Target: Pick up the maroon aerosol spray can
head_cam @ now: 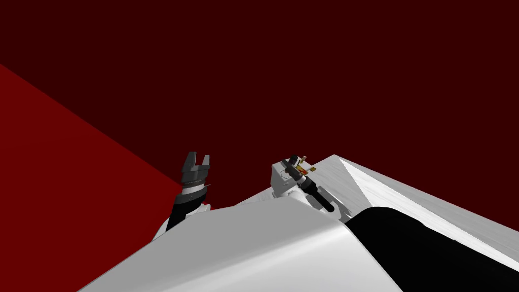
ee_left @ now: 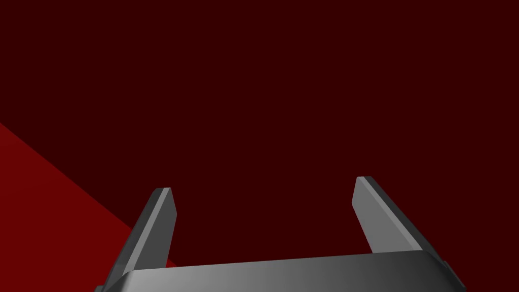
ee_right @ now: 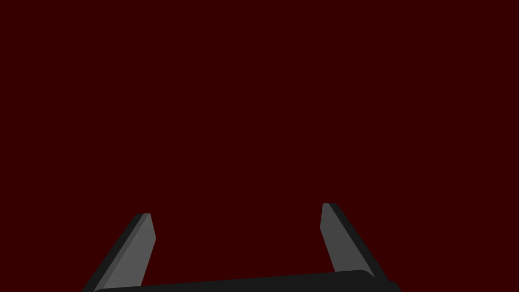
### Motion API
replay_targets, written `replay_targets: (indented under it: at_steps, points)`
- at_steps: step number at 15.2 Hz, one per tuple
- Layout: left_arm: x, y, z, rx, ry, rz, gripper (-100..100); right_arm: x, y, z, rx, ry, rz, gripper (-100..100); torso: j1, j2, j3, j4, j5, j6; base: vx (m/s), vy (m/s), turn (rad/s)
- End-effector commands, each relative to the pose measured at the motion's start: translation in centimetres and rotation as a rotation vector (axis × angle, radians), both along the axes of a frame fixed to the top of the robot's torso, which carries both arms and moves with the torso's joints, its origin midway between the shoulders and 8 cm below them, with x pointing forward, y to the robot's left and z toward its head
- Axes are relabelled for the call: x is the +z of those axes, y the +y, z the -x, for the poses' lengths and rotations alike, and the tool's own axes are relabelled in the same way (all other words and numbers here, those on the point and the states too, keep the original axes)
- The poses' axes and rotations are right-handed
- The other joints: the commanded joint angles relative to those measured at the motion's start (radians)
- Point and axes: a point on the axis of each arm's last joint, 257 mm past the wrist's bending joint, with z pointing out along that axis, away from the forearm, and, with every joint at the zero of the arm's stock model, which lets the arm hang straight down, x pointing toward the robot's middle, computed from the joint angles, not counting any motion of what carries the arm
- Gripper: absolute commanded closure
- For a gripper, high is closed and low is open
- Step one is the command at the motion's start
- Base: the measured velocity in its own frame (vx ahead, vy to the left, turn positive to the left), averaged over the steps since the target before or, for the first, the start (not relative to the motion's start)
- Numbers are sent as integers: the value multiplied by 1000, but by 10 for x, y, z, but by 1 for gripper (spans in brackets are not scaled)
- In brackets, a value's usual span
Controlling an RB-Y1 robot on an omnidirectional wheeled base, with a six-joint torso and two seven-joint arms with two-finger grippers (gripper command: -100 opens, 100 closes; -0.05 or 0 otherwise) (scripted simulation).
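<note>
Dark red wall ahead, brighter red plane at left; my left tool and right tool, two, both released.

I count two grippers, left gripper and right gripper, plus one dark red surface and one brighter red surface.

Head camera rolled, steeply down, both wrist cameras facing shared dark red surface

Matt, smooth dark red surface, left gripper fingers smooth, slightly glossy grey
</note>
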Motion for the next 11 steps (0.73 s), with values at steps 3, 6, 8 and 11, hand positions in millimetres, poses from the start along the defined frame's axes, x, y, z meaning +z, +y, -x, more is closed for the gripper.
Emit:
replay_targets:
  at_steps: [3,6,8,11]
  points:
    - [0,0,0,0,0,0,0,-22,-7,4,50,61,102,-100,0,0,0,0,0,0,5,-14,36]
    - [0,0,0,0,0,0,0,-35,-13,7,84,100,174,-100,0,0,0,0,0,0,6,-15,40]
    - [0,0,0,0,0,0,0,-36,-13,8,105,108,211,-100,0,0,0,0,0,0,6,-17,30]
    - [0,0,0,0,0,0,0,-48,-20,11,135,147,276,-100,0,0,0,0,0,0,2,-12,31]
